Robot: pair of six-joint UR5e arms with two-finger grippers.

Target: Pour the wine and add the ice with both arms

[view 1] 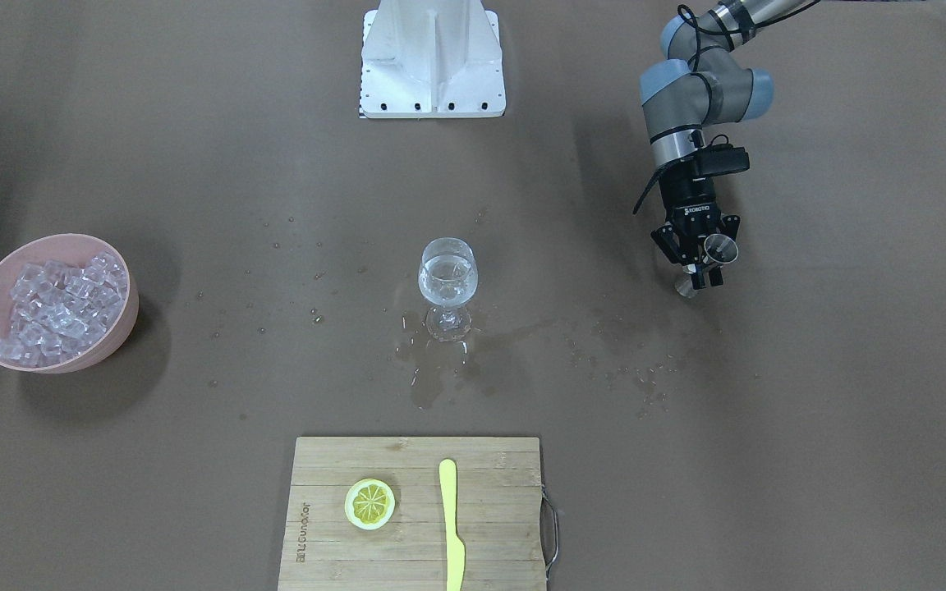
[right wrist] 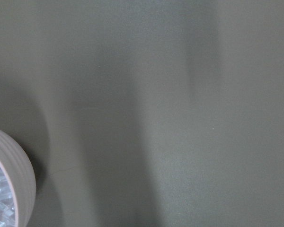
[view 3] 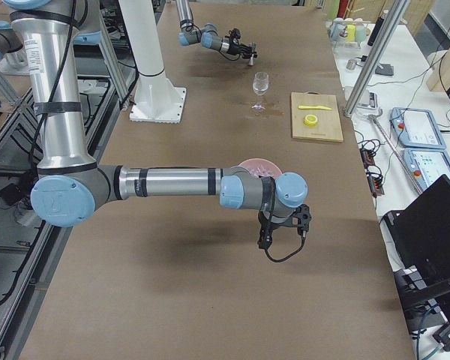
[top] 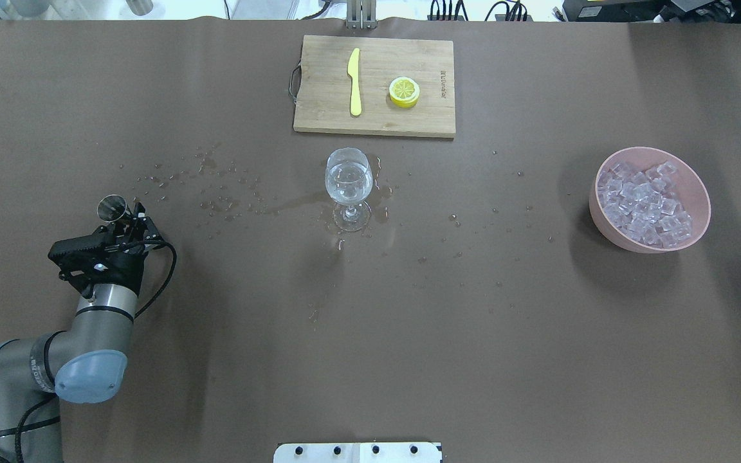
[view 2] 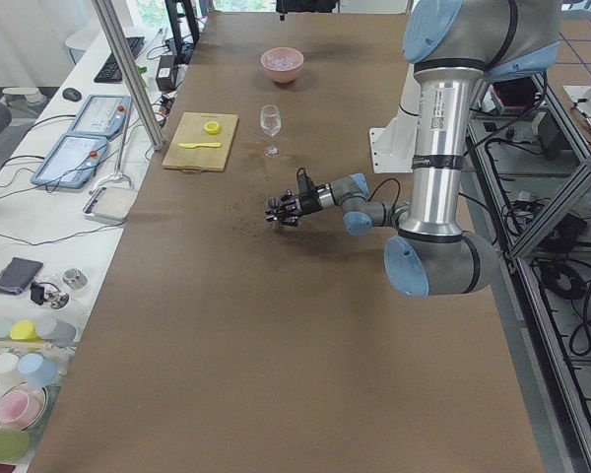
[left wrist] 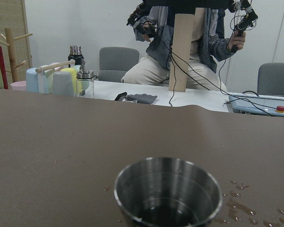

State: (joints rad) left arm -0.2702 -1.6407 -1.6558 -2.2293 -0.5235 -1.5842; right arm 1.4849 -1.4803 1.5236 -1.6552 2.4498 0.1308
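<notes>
A clear wine glass (view 1: 447, 283) stands mid-table, with the colourless wine (top: 348, 181) in its bowl. The ice (view 1: 58, 308) fills a pink bowl (top: 610, 230) at the table's end on my right side. My left gripper (view 1: 704, 273) is far to the glass's left, low over the table and shut on a small metal cup (top: 112, 208). That cup (left wrist: 166, 191) stays upright, with a little liquid in its bottom. My right gripper (view 3: 265, 238) hangs just beside the pink bowl (right wrist: 12, 182). Its jaws are wide open.
A wooden cutting board (top: 409, 122) with a lemon slice (top: 404, 92) and a yellow knife (top: 354, 81) lies past the glass. Spilled drops and a wet patch (top: 229, 196) spread between the cup and the glass. The white base block (view 1: 432, 61) stands at my side.
</notes>
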